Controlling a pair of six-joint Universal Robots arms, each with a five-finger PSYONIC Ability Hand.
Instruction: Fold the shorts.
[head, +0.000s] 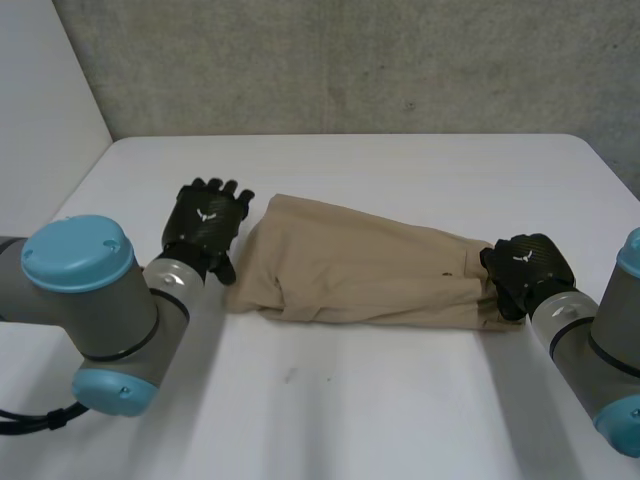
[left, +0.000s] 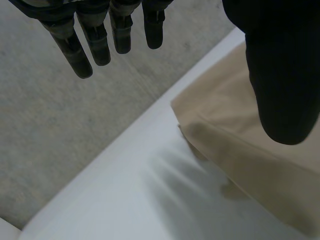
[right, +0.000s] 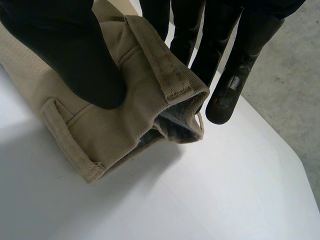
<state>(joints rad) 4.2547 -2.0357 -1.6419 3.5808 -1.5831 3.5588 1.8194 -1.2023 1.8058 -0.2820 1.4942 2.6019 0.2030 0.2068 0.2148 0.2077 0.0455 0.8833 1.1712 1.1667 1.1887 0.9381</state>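
Shorts (head: 360, 270) of khaki woven cotton lie across the middle of the white desk (head: 330, 410). They look doubled lengthwise, with the waist end toward my right arm and the leg end toward my left.

My right hand (head: 525, 268) has that waist end pinched. In its wrist view the thumb (right: 75, 55) presses down on the stitched waistband (right: 165, 65) and the fingers (right: 240, 55) reach past the cloth's open end. I cannot tell how many layers are actually in the pinch.

My left hand (head: 205, 225) holds nothing. Its fingers are straight and spread, and it hovers just beside the far corner of the leg end. I cannot tell if it touches the fabric.

My reading is that the cross fold is not yet made: one end has to travel over to the other.

The main risk is working from one grip only. If I lift and carry the waist while the leg end sits unpinned, the whole garment will probably drag along the desk instead of folding.

The second risk is the pinch itself. It sits right at the edge of a thick, layered band, so a quick pull could slide the thumb off or peel away only the top layer and open up the lengthwise fold. I would want the left hand planted on the leg end first.
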